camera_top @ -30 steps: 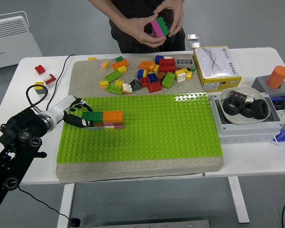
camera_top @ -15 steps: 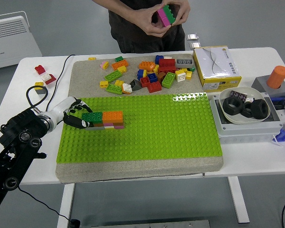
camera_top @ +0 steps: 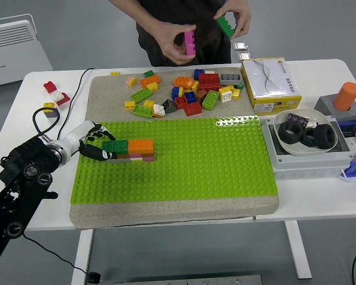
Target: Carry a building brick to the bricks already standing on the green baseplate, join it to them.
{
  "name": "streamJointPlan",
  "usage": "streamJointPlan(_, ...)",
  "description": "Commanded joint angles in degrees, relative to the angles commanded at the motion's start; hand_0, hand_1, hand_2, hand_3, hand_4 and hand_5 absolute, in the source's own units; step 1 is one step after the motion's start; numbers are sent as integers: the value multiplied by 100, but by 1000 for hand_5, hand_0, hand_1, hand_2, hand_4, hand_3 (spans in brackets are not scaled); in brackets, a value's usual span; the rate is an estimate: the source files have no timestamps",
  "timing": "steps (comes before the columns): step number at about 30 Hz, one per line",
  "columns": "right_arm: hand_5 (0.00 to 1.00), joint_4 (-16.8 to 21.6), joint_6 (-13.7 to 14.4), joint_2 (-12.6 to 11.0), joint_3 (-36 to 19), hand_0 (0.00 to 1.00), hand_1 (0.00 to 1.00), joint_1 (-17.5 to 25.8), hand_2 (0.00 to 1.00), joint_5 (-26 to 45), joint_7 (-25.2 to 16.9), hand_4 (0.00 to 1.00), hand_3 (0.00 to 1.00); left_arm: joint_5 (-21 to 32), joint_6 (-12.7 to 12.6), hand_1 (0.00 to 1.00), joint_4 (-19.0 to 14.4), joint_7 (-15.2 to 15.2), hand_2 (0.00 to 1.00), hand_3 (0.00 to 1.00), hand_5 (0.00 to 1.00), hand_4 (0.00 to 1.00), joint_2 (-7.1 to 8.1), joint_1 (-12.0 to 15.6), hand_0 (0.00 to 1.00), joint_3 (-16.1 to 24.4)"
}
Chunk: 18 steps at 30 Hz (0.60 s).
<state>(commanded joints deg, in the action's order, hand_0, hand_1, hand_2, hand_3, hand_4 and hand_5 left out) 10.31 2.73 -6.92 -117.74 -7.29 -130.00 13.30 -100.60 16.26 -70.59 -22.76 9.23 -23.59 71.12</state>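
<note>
The left hand rests at the left end of the brick stack on the green baseplate, fingers curled on its green brick; an orange brick adjoins, pink and white showing beneath.

Yellow box, bowl of black nuts, orange cylinder, white heater

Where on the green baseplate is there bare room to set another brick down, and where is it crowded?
The green baseplate is bare everywhere right of the brick stack, out to the grey tray, and along its near edge. It is tight at the stack's left, where the left hand sits against it. The tan mat behind is crowded with loose bricks.
</note>
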Motion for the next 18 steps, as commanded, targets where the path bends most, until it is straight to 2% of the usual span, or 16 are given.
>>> streamJointPlan(13,998,0,0,-2,18,719,662,3,711,0,3,868,764,6,22,885,8,36,842,564,2,518,-2,2,883,-10)
streamJointPlan(18,998,0,-1,-3,6,719,662,-2,711,0,0,866,764,9,37,887,8,38,848,573,2,542,-3,-1,883,-10)
